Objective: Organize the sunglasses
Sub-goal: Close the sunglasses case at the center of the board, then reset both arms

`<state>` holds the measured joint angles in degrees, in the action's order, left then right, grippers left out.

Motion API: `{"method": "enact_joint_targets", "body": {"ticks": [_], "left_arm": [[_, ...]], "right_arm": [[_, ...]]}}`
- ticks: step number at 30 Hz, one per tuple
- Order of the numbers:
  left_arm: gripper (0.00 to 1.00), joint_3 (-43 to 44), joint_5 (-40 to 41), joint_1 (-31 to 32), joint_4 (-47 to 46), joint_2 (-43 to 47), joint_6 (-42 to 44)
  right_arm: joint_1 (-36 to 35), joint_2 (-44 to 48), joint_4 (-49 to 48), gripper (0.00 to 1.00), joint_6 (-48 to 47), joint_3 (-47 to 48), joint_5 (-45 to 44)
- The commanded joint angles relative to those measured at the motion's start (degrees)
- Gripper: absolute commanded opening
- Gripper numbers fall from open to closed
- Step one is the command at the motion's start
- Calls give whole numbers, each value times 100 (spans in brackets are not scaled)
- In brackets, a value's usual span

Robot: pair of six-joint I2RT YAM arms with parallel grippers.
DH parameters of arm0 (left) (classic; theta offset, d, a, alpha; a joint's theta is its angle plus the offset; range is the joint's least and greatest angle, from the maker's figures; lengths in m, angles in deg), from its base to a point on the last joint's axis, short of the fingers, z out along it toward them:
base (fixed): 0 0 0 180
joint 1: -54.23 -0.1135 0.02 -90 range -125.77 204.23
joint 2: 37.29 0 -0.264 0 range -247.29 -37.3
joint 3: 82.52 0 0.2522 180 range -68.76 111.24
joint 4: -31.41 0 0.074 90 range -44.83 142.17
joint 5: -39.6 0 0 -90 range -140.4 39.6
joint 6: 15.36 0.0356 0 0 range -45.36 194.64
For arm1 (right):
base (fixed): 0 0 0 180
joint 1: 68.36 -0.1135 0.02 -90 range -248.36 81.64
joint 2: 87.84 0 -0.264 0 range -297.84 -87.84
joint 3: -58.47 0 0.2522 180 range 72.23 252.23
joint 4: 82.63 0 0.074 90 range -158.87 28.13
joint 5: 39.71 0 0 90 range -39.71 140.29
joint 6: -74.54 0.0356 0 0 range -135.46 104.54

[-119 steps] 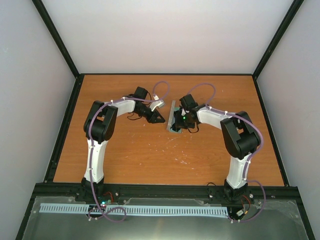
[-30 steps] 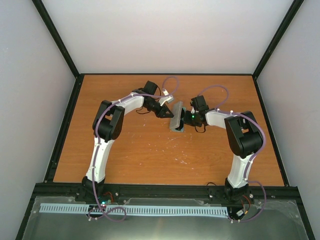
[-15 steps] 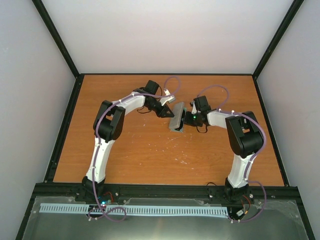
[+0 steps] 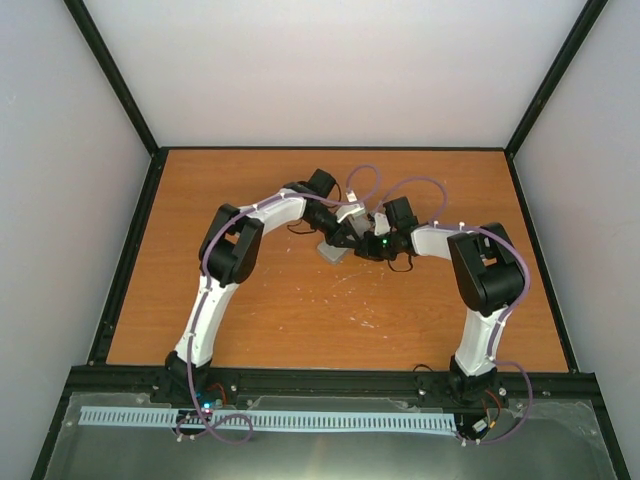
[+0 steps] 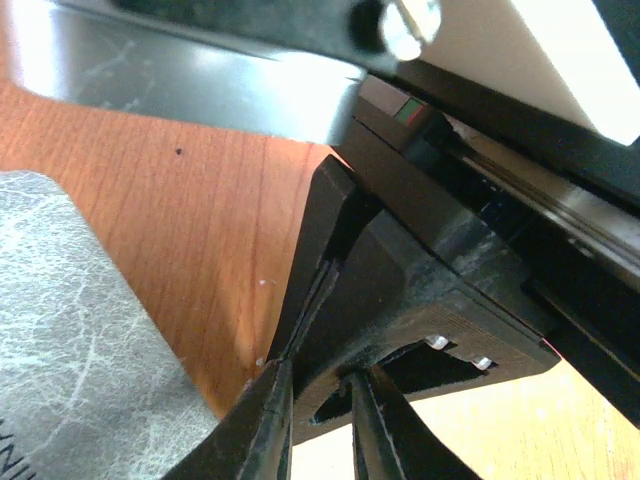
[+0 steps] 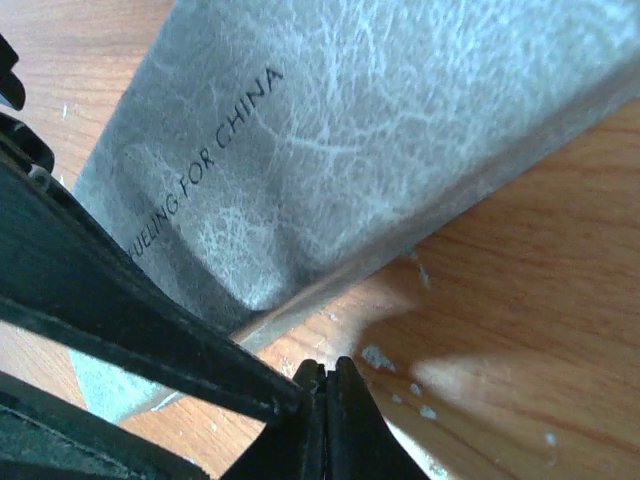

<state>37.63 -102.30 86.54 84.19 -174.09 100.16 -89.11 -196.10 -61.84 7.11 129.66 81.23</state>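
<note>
The grey case [image 4: 331,252] lies shut on the wooden table [image 4: 300,320] at the middle. Its grey outside fills the right wrist view [image 6: 330,140] and shows at the lower left of the left wrist view [image 5: 70,330]. The sunglasses are out of view. My left gripper [image 4: 351,234] reaches across the case's middle to its long right side, its fingers a narrow gap apart with nothing between them [image 5: 320,400]. My right gripper [image 4: 369,246] is shut and empty, right next to the left one, with its tips [image 6: 328,375] just above the table beside the case's edge.
The two grippers are crowded together; the right gripper's black body [image 5: 430,290] fills the left wrist view and a black part of the left gripper [image 6: 120,310] crosses the right wrist view. Black rails edge the table.
The case has gone from lying partly open to lying flat and shut. My left gripper has moved right and down across the case's middle to its long right side, close to the right gripper.
</note>
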Motion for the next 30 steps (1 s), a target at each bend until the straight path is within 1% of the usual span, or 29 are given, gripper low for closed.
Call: {"method": "enact_joint_targets", "body": {"ticks": [1, 4, 7, 10, 12, 13, 14, 15, 16, 17, 18, 20, 24, 29, 30], "left_arm": [[19, -293, 46, 318, 289, 18, 171], [19, -524, 187, 297, 230, 355, 210], [20, -841, 125, 160, -29, 809, 58], [27, -1213, 40, -60, -436, 1451, -226], [43, -1445, 108, -237, -717, 1911, -394], [55, -1530, 144, -348, -820, 2148, -464], [67, -1616, 201, -476, -907, 2378, -559], [83, -1706, 289, -604, -999, 2583, -632], [97, -1826, 375, -755, -1093, 2810, -693], [99, -1960, 420, -936, -1177, 3039, -746], [99, -2374, 525, -1415, -1443, 3617, -880], [99, -2724, 556, -1879, -1508, 3989, -883], [99, -3483, 234, -3033, -1592, 4671, -927], [100, -4251, -80, -4227, -1725, 5154, -801], [100, -4321, -145, -4315, -1751, 5186, -790]], "right_arm": [[-160, 329, -327, 3, -347, 135, 374], [-122, 584, 96, 4, -514, 131, 33], [-85, 965, 329, 5, -585, 20, -346], [-8, 1453, 455, 9, -570, -150, -703], [62, 1798, 634, 14, -585, -202, -1085], [101, 1978, 745, 19, -606, -205, -1321], [141, 2204, 857, 21, -630, -215, -1548], [190, 2353, 974, 23, -657, -208, -1759], [258, 2502, 1082, 28, -699, -206, -1893], [334, 2626, 1195, 36, -719, -206, -1993], [579, 2908, 1415, 44, -768, -225, -2200], [675, 3113, 1578, 53, -800, -287, -2364], [1018, 3466, 1815, 61, -842, -454, -2711], [1281, 3754, 1864, 62, -824, -659, -2832], [1318, 3793, 1859, 62, -783, -682, -2842]]}}
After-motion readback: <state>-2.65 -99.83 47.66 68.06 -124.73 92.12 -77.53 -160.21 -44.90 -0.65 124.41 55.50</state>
